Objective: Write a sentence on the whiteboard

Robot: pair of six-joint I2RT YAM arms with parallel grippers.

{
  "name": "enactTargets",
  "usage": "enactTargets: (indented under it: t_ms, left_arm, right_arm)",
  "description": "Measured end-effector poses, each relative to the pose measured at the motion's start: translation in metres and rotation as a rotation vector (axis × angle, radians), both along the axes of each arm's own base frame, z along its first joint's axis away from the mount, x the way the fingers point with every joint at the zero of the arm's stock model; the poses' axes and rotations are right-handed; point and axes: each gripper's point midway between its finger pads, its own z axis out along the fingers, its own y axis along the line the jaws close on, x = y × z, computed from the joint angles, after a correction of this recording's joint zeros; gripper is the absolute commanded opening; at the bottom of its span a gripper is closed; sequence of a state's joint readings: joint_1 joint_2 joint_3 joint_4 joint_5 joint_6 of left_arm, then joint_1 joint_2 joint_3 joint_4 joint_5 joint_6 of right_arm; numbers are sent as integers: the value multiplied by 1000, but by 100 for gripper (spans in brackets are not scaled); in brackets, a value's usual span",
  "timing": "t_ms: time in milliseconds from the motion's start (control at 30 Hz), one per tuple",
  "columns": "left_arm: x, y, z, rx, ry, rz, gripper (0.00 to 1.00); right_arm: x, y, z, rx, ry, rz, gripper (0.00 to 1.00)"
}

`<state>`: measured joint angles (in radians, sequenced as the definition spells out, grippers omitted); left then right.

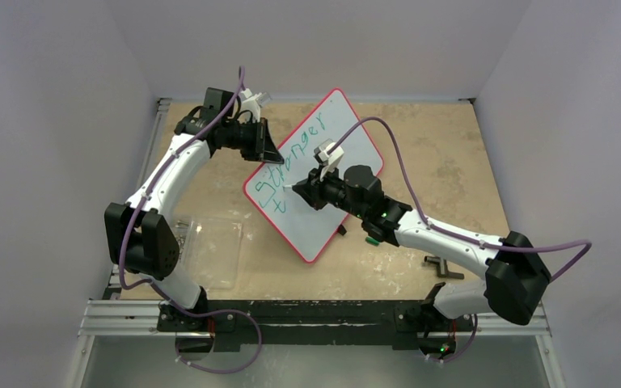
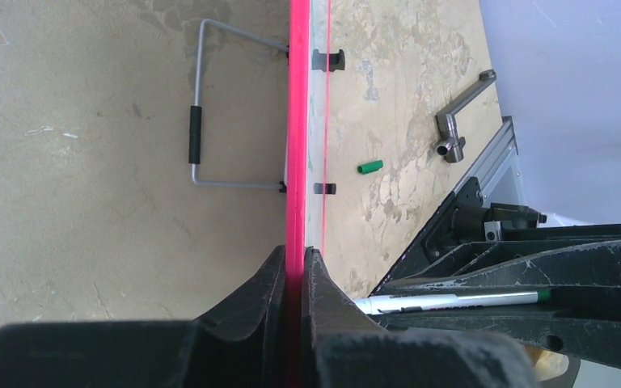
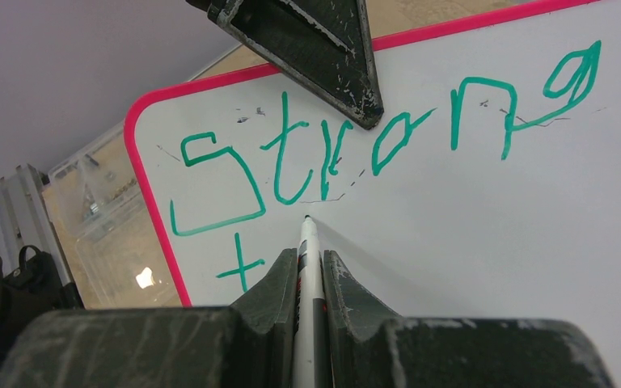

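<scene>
Between the tightly closed fingers of the right gripper [image 3: 309, 263] sits a marker [image 3: 308, 246], its tip just under the green sentence [image 3: 372, 149], so far "Stronger" and "t", on the tilted whiteboard [image 3: 469, 242]. Farther left, a clear plastic tray [image 3: 89, 190] holds small blurred bits. Beyond, the left gripper [image 2: 295, 257] pinches the board's red rim

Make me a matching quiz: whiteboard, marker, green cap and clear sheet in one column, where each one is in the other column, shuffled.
1 whiteboard
2 marker
3 green cap
4 clear sheet

A near the metal crank
B in the right gripper
C beside the left arm
D rim pinched by the left gripper

Pairs: 1-D, 2-B, 3-A, 4-C
</scene>
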<state>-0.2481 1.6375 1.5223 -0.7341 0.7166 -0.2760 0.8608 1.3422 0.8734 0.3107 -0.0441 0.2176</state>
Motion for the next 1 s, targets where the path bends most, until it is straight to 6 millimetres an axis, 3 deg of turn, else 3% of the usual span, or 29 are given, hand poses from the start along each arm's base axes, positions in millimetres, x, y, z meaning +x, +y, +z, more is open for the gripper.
enactTargets:
  t_ms: [233,667,1000]
  left_arm:
    - [0,0,-2,2,0,-1,0]
    - [0,1,-2,1,-5,-3,0]
    - [1,1,-2,1,-9,-4,0]
  right_arm:
    - [-2,-1,-5,2,1,3,0]
    - [-22,-16,-35,-22,50,27,0]
    - [-21,-15,-34,-21,58,24,0]
